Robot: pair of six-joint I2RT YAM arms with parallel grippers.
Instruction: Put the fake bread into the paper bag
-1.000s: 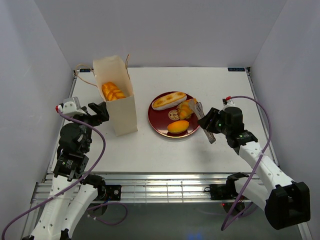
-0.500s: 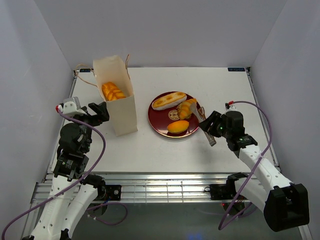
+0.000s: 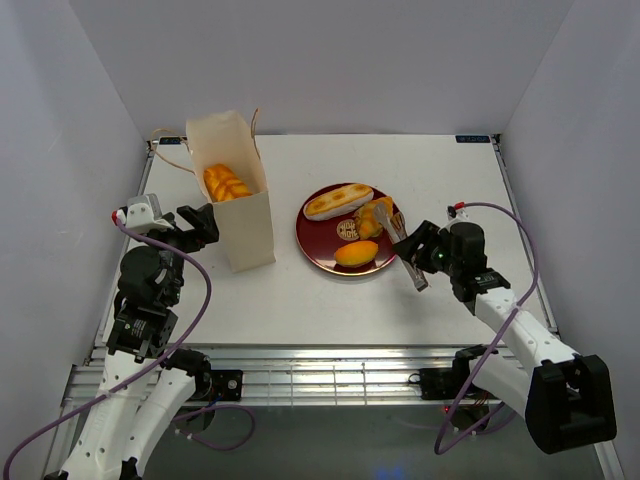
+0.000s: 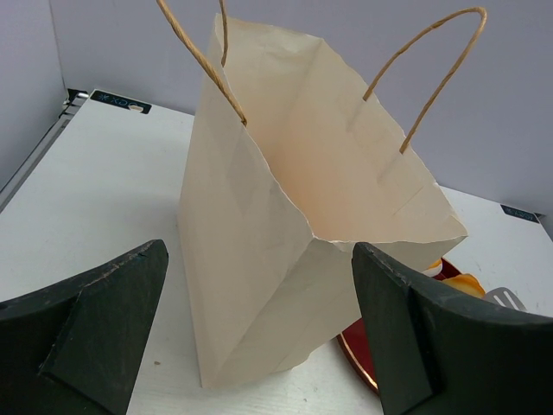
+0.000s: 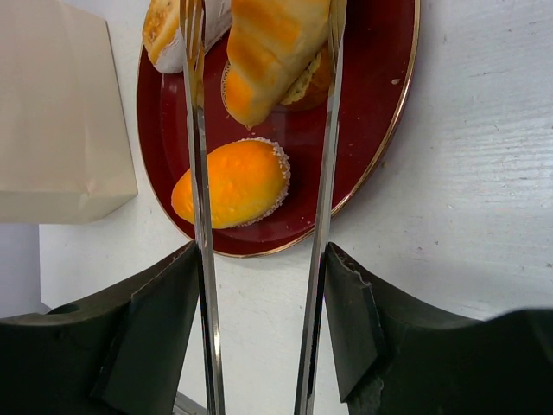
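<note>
The paper bag (image 3: 240,215) stands upright left of the dark red plate (image 3: 318,245), with an orange pastry (image 3: 226,183) inside. On the plate lie the long cream-striped roll (image 3: 338,201), the oval bun (image 3: 356,253) and the croissant (image 3: 372,218). My right gripper (image 3: 425,250) holds the silver tongs (image 3: 408,255). In the right wrist view the tongs' arms (image 5: 197,173) straddle the croissant (image 5: 270,52), above the bun (image 5: 232,183). My left gripper (image 3: 200,225) is open and empty beside the bag (image 4: 259,216), its fingers (image 4: 104,320) apart.
White walls close in the table on three sides. The bag's string handles (image 4: 432,78) stick up. The plate's edge (image 4: 363,354) shows just right of the bag in the left wrist view. The arm bases and rail lie along the near edge.
My right gripper has hardly moved, keeping the tongs over the plate's right side. The left arm, the bag and the pastries have not moved.
</note>
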